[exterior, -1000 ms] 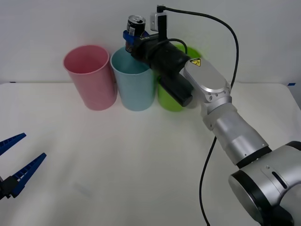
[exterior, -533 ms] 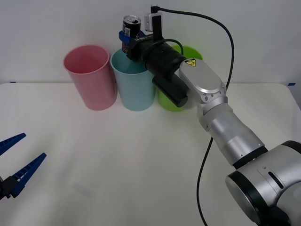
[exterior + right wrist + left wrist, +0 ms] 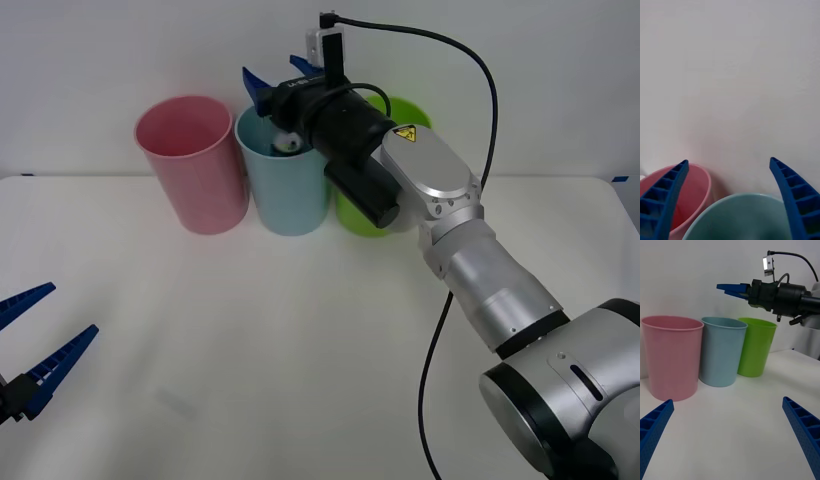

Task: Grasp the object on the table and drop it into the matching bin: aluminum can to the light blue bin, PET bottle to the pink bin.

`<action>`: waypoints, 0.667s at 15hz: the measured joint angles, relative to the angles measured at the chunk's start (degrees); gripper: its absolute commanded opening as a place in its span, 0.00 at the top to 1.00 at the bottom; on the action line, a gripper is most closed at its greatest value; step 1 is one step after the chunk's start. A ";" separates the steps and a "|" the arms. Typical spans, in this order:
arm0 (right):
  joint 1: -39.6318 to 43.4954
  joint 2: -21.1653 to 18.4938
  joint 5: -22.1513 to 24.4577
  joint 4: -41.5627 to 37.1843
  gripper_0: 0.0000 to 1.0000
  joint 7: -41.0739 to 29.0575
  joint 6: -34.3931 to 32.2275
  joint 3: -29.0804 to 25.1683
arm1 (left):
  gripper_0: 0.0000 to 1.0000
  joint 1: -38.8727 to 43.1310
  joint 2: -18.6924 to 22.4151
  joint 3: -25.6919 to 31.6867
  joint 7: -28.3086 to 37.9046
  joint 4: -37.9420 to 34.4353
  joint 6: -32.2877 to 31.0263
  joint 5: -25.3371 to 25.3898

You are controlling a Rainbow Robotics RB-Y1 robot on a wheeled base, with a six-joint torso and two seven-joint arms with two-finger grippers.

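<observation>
My right gripper (image 3: 278, 78) hangs open just above the mouth of the light blue bin (image 3: 290, 190), with nothing between its fingers. Only the silver top of the aluminum can (image 3: 287, 143) shows, inside that bin's mouth below the gripper. The pink bin (image 3: 195, 170) stands on the white table (image 3: 300, 350), touching the blue one's left side. In the right wrist view the open right gripper (image 3: 728, 161) spans the rims of the pink bin (image 3: 696, 187) and light blue bin (image 3: 741, 217). My left gripper (image 3: 72, 310) is held open above the table's near left.
A bright green bin (image 3: 355, 215) stands right of the blue one, partly behind my right arm. The left wrist view shows the pink bin (image 3: 672, 356), light blue bin (image 3: 722, 352) and green bin (image 3: 756, 347) in a row, with the right gripper (image 3: 732, 288) above them.
The right gripper, shut on the can one second ago, has opened. The can has dropped out of it into the light blue bin. The left arm has not moved.
</observation>
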 measured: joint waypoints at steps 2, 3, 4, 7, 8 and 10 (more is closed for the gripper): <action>0.20 -0.26 -0.04 -0.01 0.00 0.13 -0.13 -0.01 | 0.00 0.00 0.00 0.00 0.00 0.00 0.00 0.00; 0.42 -0.59 -0.26 -0.03 0.00 0.25 -0.33 -0.03 | 0.00 0.00 0.00 0.00 0.00 0.00 0.00 0.00; 0.63 -0.91 -0.55 -0.14 0.00 0.39 -0.68 0.01 | 0.00 0.00 0.00 0.00 0.00 0.00 0.00 0.00; 2.58 -2.58 -1.29 -2.59 0.00 0.68 -1.90 0.05 | 0.00 0.00 0.00 0.00 0.00 0.00 0.00 0.00; 3.77 -3.38 -1.44 -4.30 0.00 0.69 -2.27 0.19 | 0.00 0.00 0.00 0.00 0.00 0.00 0.00 0.00; 6.86 -6.07 -3.26 -8.64 0.00 0.39 -2.77 2.01 | 0.00 0.00 0.00 0.00 0.00 0.00 0.00 0.00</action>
